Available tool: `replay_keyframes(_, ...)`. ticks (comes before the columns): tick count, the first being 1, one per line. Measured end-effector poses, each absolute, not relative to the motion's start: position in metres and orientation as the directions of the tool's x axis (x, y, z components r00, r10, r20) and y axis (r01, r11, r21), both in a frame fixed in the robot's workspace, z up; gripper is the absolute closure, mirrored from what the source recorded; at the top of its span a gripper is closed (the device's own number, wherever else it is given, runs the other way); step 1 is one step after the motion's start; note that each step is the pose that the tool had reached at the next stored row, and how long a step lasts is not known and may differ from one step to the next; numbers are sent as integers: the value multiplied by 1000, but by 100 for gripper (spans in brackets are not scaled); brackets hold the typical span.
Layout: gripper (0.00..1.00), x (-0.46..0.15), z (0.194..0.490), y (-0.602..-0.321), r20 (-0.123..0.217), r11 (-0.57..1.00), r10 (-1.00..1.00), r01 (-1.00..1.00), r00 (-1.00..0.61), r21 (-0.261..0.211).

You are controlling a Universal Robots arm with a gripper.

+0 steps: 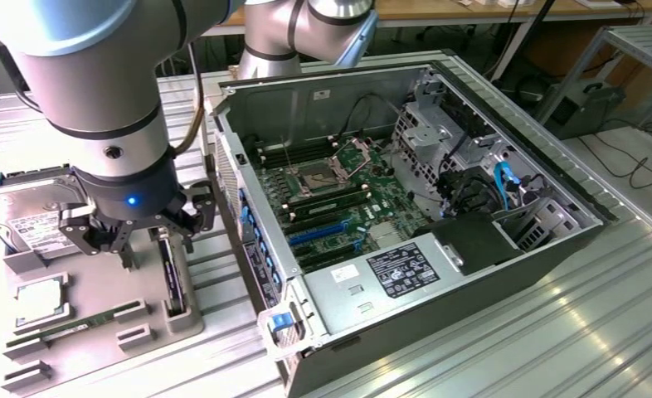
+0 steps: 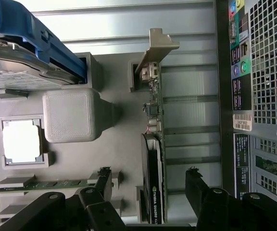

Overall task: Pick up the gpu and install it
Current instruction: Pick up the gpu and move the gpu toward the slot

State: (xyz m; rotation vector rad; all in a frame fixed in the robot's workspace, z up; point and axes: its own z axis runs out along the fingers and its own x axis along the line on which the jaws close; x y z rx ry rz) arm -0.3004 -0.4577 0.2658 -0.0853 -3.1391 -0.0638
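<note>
— Beside the open computer case (image 1: 304, 108), on the grey holder tray (image 1: 99, 278), where do we locate the gpu (image 1: 172, 280) (image 2: 154, 159)?

— We locate it standing on its long edge in a slot of the tray, along the side nearest the case. From the wrist view we see it edge-on, with the green board on one face, black on the other, and the silver bracket (image 2: 157, 45) at the end away from the fingers.

— How do we read the gripper (image 1: 143, 240) (image 2: 149, 177)?

— We read it as hanging over the tray with its fingers (image 2: 102, 182) spread wide. One stands to each side of the card, and a gap shows at each face.

— What else do we label on the tray?

— We label the hard drive (image 1: 27, 220) (image 2: 18, 57), the processor chip (image 1: 41, 300) (image 2: 20, 140) and the memory stick (image 1: 77, 326) (image 2: 56, 184). Each sits in its own recess, apart from the gpu.
</note>
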Motion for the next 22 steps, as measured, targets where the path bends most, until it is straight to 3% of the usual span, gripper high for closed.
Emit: replay_keyframes(22, 28, -299, 249, -453, 2, 998, 43, 43, -999, 34)
